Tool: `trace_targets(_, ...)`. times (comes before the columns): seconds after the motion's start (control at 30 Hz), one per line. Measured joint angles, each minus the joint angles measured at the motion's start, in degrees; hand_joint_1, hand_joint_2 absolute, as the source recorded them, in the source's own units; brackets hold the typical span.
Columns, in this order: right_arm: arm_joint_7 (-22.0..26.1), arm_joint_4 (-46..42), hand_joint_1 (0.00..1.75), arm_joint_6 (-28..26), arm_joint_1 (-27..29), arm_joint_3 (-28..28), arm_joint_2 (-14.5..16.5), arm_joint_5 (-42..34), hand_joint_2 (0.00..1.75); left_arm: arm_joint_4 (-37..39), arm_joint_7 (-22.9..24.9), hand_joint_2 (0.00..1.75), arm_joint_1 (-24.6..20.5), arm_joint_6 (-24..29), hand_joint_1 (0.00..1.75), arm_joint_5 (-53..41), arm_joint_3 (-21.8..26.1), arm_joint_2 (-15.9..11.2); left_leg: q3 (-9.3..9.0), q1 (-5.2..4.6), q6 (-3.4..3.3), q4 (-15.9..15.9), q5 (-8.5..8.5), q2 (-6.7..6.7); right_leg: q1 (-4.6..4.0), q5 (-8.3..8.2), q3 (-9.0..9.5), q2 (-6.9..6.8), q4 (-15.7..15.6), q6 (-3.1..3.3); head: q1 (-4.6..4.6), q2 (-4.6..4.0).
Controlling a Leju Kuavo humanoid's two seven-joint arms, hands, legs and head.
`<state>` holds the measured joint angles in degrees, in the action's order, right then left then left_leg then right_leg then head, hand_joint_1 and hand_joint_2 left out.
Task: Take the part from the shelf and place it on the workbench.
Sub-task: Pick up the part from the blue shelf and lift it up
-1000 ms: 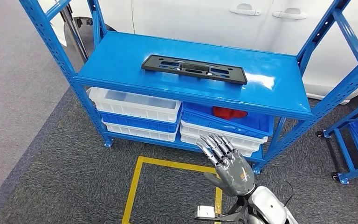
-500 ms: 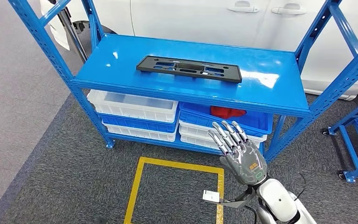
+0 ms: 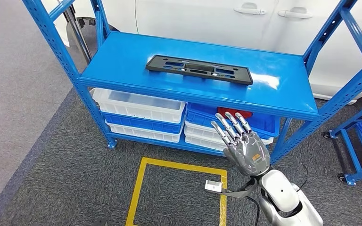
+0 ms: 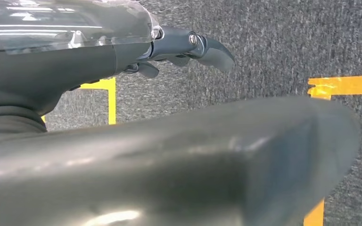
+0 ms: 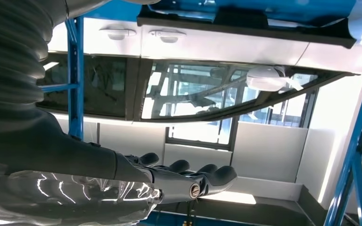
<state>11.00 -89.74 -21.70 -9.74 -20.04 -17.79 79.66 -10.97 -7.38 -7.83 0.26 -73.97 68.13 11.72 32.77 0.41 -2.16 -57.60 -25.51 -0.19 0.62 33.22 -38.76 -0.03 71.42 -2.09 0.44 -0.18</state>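
my right robot hand raised before the shelf, part on the top board

head view: the black part, long and flat with slots cut through it, lies on the top board of the blue shelf, toward the far middle, touching nothing else. my right robot hand is raised in the near right, its back toward me, fingers straight and spread apart, holding nothing. it sits lower than the top board and in front of the lower level, well apart from the part. under the top board are stacked white bins on the left and a blue bin on the right with something red in it. a yellow tape square marks the grey carpet near me. a white car stands beyond the shelf.

left wrist view: my left robot hand hangs over the grey carpet with yellow tape lines; its fingertips reach out past the cover and i see nothing in them, but i cannot tell how far apart they are.

right wrist view: my right robot hand is stretched out flat with fingers extended, empty. the blue shelf upright and the white car's doors and window lie beyond it.
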Motion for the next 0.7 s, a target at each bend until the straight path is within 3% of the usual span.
trace_targets(0.03,0.0,0.2,0.00,0.0,0.1,0.0,0.0,-0.2,0.00,0.0,0.0,0.00,0.0,0.0,0.00,0.0,0.0,0.0,-0.01,-0.05,-0.06,0.0,-0.05,-0.01,0.06,0.50,-1.40,0.00,2.6,-0.07,0.00,0.00)
trace_targets(0.07,0.1,0.3,0.00,-0.1,0.1,0.0,0.0,-0.5,0.00,0.0,0.0,0.00,0.0,-0.1,0.00,0.0,0.0,0.0,-0.09,-0.09,-0.06,0.0,-0.09,-0.03,0.10,-0.19,-1.77,0.00,3.0,-0.05,0.00,0.00)
trace_targets(0.1,0.2,0.4,0.00,-0.1,0.1,0.0,0.0,-0.8,0.00,0.0,0.0,0.00,0.0,-0.1,0.00,0.0,0.0,0.0,-0.26,-0.12,-0.02,0.0,-0.16,-0.07,0.11,-1.94,-0.90,0.00,0.9,0.09,0.00,0.00)
trace_targets(0.17,0.4,0.4,0.00,-0.2,0.1,0.0,-0.1,-1.3,0.00,0.0,0.0,0.00,0.0,-0.1,0.00,0.0,0.0,0.0,-0.71,-0.21,0.19,0.0,-0.40,-0.14,-0.02,-6.13,2.98,0.00,-7.4,0.64,0.01,0.00)
trace_targets(0.2,0.5,0.4,0.00,-0.2,0.1,0.0,-0.1,-1.4,0.00,0.0,0.0,0.00,0.0,-0.1,0.00,0.1,0.0,0.0,-0.81,-0.31,0.38,-0.1,-0.54,-0.16,-0.16,-7.33,4.59,0.00,-10.9,0.93,0.01,0.01)
trace_targets(0.27,0.6,0.4,0.00,-0.2,0.1,0.0,-0.1,-1.4,0.00,0.0,-0.1,0.00,-0.1,-0.1,0.00,0.1,0.0,0.1,-0.79,-0.41,0.92,-0.1,-0.72,-0.15,-0.51,-7.54,5.75,0.05,-13.7,1.41,0.01,0.01)
trace_targets(0.37,0.6,0.4,0.00,-0.2,0.0,-0.1,-0.1,-1.1,0.00,0.0,-0.2,0.00,-0.1,-0.1,0.00,0.2,0.0,0.1,-0.76,-0.37,1.90,-0.5,-1.32,-0.10,-0.26,-7.57,6.16,0.08,-14.4,2.25,-0.01,0.01)
trace_targets(0.43,0.6,0.4,0.00,-0.3,-0.1,-0.1,-0.1,-0.7,0.00,0.0,-0.3,0.00,-0.2,-0.1,0.00,0.2,0.0,0.1,1.21,-0.30,2.44,-4.9,-3.61,-0.07,0.06,-7.48,6.83,-0.05,-14.9,2.85,-0.02,0.00)
trace_targets(0.5,0.6,0.5,0.00,-0.3,-0.2,-0.2,-0.1,-0.5,0.00,0.0,-0.3,0.00,-0.1,0.0,0.00,0.3,0.0,0.1,5.21,-0.08,2.87,-12.5,-6.46,-0.07,-0.01,-7.12,7.21,-0.15,-14.9,3.19,-0.02,0.00)
trace_targets(0.53,0.6,0.6,0.00,-0.3,-0.2,-0.2,-0.1,-0.5,0.00,0.0,-0.3,0.00,0.0,0.0,0.00,0.3,0.0,0.1,6.93,0.04,3.05,-15.2,-6.94,-0.07,-0.03,-6.90,7.40,-0.13,-14.8,3.23,-0.02,0.00)
trace_targets(0.57,0.6,0.7,0.00,-0.3,-0.2,-0.2,-0.1,-0.5,0.00,0.0,-0.3,0.00,0.1,0.0,0.00,0.3,0.0,0.1,7.76,0.13,3.17,-16.0,-6.33,-0.06,-0.03,-6.63,7.64,-0.08,-14.8,3.21,-0.02,0.00)
trace_targets(0.6,0.6,0.8,0.00,-0.3,-0.2,-0.3,-0.1,-0.5,0.00,0.0,-0.3,0.00,0.2,0.1,0.00,0.3,0.0,0.1,7.62,0.21,3.21,-14.9,-4.76,-0.06,-0.03,-6.30,7.98,-0.01,-14.7,3.12,-0.02,0.01)
trace_targets(0.67,0.6,0.8,0.00,-0.3,-0.1,-0.3,-0.1,-0.5,0.00,0.0,-0.3,0.00,0.2,0.1,0.00,0.2,0.0,0.1,4.94,0.27,2.94,-8.1,-0.28,-0.04,-0.02,-5.44,8.89,0.06,-14.6,2.79,-0.02,0.00)
trace_targets(0.7,0.5,0.9,0.00,-0.3,-0.2,-0.3,-0.1,-0.5,0.00,0.0,-0.3,0.00,0.2,0.1,0.00,0.2,0.0,0.0,3.39,0.18,2.69,-4.7,1.07,-0.04,-0.12,-5.00,9.24,0.08,-14.4,2.50,-0.02,-0.01)
